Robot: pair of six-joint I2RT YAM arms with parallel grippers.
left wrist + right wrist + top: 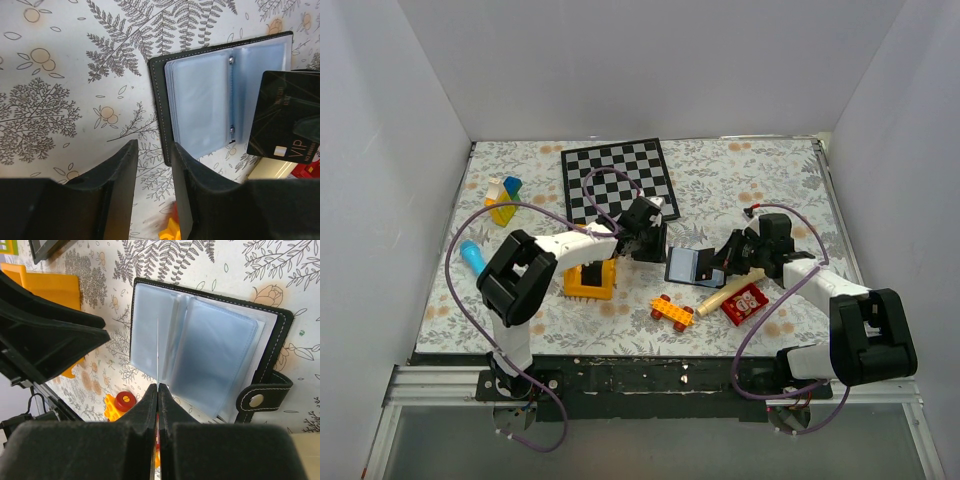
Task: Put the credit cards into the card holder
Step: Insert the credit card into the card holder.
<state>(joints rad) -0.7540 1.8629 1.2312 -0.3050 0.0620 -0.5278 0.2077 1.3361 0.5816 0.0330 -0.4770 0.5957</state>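
The card holder (686, 266) lies open on the flowered cloth, its blue-grey pockets (200, 100) facing up and its snap tab (257, 400) at one side. My right gripper (157, 386) is shut on a credit card (282, 120), a black one marked VIP. In the right wrist view the card shows edge-on (157, 352), standing over the left pocket page. Just left of the holder, my left gripper (154, 146) hangs open with mostly cloth showing between its fingers. In the top view it (648, 245) sits at the holder's far-left corner, with the right gripper (728, 258) at the holder's right side.
A chessboard (618, 178) lies at the back. A yellow block (592, 280), an orange toy car (671, 311), a cream stick (725, 293) and a red packet (745, 302) sit near the front. Coloured blocks (503, 198) and a blue object (472, 256) are at the left.
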